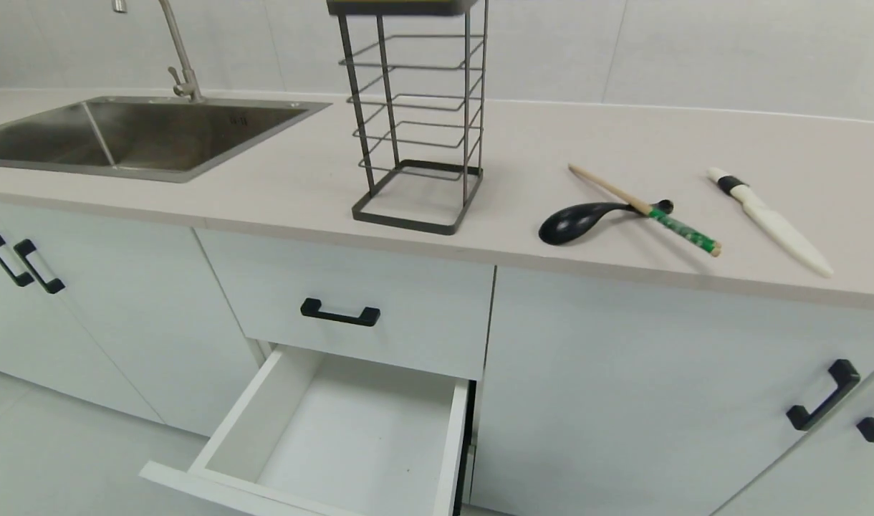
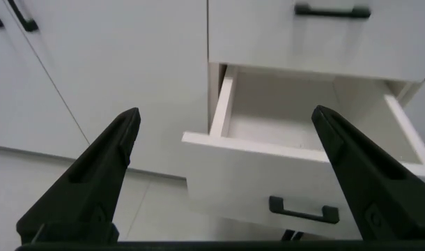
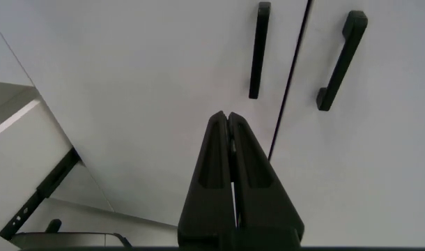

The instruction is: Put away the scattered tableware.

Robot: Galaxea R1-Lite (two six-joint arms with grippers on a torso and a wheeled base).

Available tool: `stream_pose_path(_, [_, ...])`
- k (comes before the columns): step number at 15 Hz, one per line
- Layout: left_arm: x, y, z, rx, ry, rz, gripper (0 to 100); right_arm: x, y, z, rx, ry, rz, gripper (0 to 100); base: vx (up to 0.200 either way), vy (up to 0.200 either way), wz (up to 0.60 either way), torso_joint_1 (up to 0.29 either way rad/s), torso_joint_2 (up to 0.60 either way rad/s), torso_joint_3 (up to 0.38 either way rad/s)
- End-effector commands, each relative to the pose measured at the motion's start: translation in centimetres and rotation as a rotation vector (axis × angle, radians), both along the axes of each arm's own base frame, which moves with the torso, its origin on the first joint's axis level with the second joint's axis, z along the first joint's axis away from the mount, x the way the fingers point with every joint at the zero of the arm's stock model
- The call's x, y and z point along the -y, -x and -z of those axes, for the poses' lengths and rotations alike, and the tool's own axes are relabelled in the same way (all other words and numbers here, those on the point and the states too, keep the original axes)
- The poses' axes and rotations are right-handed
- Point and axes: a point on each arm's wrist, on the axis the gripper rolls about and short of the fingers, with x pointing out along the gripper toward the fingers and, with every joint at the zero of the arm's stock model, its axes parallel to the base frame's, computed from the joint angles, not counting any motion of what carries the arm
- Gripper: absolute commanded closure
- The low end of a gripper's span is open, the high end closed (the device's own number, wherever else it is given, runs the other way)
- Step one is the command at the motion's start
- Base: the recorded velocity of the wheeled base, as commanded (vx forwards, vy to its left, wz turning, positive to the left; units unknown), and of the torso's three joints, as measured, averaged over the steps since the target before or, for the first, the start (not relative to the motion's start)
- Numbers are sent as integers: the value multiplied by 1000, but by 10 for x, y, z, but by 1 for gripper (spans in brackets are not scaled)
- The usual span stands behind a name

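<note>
Left gripper [image 2: 226, 115] faces the pulled-out drawer [image 1: 226, 423], jaws released; right gripper [image 3: 228, 118], jaws clenched, faces cabinet doors [image 3: 164, 70]. On the desk [image 1: 279, 186], the black spoon [image 1: 577, 218] points its bowl left, chopsticks [image 1: 645, 209] cross its handle, white knife [image 1: 770, 222] beside, both slanting far-left to near-right.

Spoon [image 1: 579, 221]: glossy black. Chopsticks [image 1: 645, 208]: tan wood, green patterned end with pale flecks. Knife [image 1: 774, 223]: white, one black band. Rack [image 1: 415, 122]: dark grey wire. Desk [image 1: 265, 193]: pale beige. Drawer [image 1: 240, 416]: white inside; handle [image 2: 303, 209] black. Sink [image 1: 43, 140]: steel grey.
</note>
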Motion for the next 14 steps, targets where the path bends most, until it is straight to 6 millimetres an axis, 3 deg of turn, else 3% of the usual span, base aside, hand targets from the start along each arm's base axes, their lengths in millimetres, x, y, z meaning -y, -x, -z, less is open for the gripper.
stream_pose_path(1, [0,0,0,-1,0,0,0,0,0,0,-1,0,0,100,0,0,0,173,-735,-193])
stream_pose_path(10, [0,0,0,-1,0,2,0,0,0,0,-1,0,0,100,0,0,0,179,-506,-201])
stream_pose_path(14, [0,0,0,-1,0,0,0,0,0,0,1,9,-3,100,0,0,0,383,-492,-239])
